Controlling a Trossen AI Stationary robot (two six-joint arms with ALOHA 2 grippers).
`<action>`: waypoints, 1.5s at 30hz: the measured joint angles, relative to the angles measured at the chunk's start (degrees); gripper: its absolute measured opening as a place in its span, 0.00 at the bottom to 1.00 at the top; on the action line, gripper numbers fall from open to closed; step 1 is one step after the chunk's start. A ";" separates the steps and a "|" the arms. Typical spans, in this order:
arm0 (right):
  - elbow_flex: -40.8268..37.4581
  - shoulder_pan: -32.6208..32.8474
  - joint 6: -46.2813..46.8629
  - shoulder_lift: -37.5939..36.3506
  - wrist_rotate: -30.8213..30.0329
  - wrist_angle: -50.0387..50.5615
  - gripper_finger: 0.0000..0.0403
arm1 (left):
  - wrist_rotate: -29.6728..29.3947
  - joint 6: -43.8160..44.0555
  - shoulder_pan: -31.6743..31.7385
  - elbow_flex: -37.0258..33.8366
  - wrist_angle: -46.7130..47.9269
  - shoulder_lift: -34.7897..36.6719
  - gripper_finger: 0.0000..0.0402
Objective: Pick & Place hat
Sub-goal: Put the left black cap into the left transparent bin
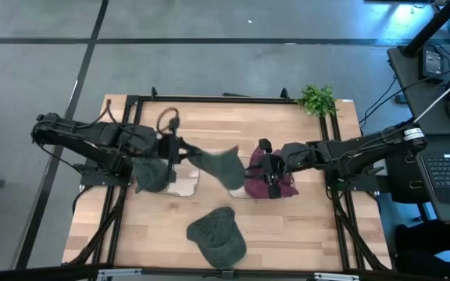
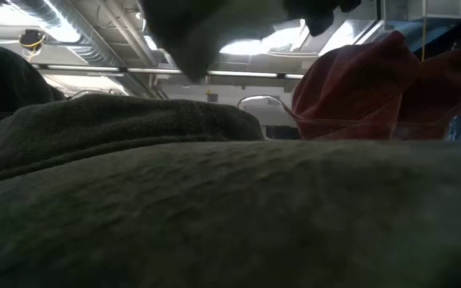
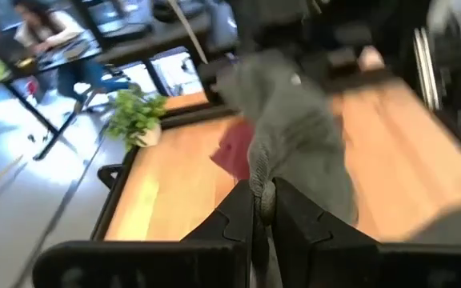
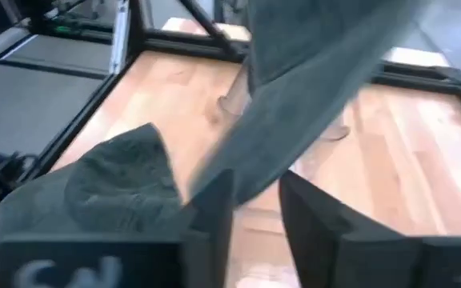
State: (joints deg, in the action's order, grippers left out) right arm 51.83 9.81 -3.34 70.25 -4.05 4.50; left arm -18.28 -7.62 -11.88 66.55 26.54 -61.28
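Midair, a grey hat hangs over the table's centre, stretched between both arms. The left gripper, reaching in from nine o'clock, has pinched tight on its edge, apparently taking it over. The right gripper, from three o'clock, stands parted, the cloth loose between its fingers, seemingly letting go.

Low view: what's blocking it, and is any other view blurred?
Low view: a green hat right at the lens fills the lower frame, dim against bright ceiling lights. Left wrist view: motion-blurred, though the left pincer is seen shut on the held hat. Right wrist view: that hat is smeared. High view: sharp.
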 joint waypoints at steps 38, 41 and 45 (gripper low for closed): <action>9.71 -0.42 -1.26 -0.62 -17.35 27.55 0.52 | 0.29 86.46 0.00 13.89 45.54 -2.64 0.06; 9.71 -0.42 -1.24 -0.60 -17.35 27.55 0.52 | 1.59 88.40 0.00 13.89 45.68 -2.56 0.06; 9.68 -0.42 -1.24 -0.62 -17.34 27.55 0.52 | 3.18 88.97 0.00 13.89 45.66 -2.07 0.06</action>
State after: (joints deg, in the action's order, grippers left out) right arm 61.52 9.39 -4.58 69.63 -21.39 32.05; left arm -15.10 81.34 -11.88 80.44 72.20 -63.35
